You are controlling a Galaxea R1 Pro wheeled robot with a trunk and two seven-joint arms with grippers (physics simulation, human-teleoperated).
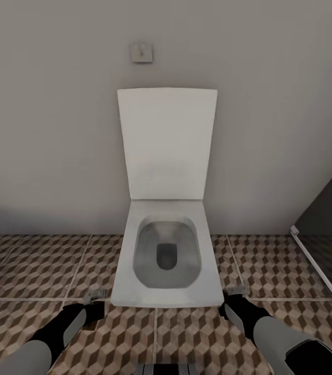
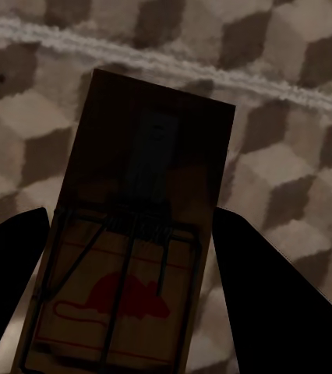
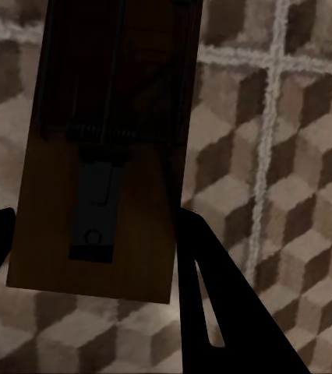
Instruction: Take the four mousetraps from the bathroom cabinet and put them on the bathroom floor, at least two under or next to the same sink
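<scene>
mousetraps [image 2: 127, 257] [image 3: 107, 148] lie lengthwise between each pincer's fingers — above bathroom floor [image 1: 41, 271].

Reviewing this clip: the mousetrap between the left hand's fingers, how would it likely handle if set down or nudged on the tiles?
The flat brown wooden mousetrap looks stiff and probably light. Being a flat slab, it should lie stable on the cube-patterned floor tiles, not roll. Its dark wire parts could snag or snap if bumped.

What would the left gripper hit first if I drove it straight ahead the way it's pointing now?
The left gripper, shut on a mousetrap, points at the bathroom floor. Going straight on, the trap's far end would probably meet the cube-patterned tiles first, near a pale grout line. How far off the floor is cannot be judged.
</scene>
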